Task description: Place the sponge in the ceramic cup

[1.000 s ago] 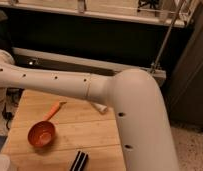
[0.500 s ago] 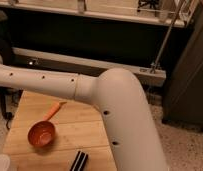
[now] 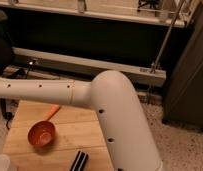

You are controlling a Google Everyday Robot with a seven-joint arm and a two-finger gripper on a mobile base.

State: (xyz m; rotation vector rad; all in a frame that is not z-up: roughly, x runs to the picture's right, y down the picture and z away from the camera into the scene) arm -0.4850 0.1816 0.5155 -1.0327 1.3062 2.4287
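Across the wooden bench (image 3: 77, 134) the white arm (image 3: 117, 112) reaches left, blocking much; its hand is off-frame (grip cannot be told). Orange scoop (image 3: 41, 134) and black striped block (image 3: 79, 161) lie near; sponge unseen.

At twelve o'clock we see a dark wall (image 3: 95, 35) above a pale ledge (image 3: 85, 64). A dark cabinet (image 3: 187, 75) stands at three on speckled floor (image 3: 180, 145), a wooden table (image 3: 70, 132) at seven.

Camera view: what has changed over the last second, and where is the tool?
The arm has swung left and lower in the picture. The tool is out of view; the arm runs off the left edge. The orange scoop and black striped block have not moved.
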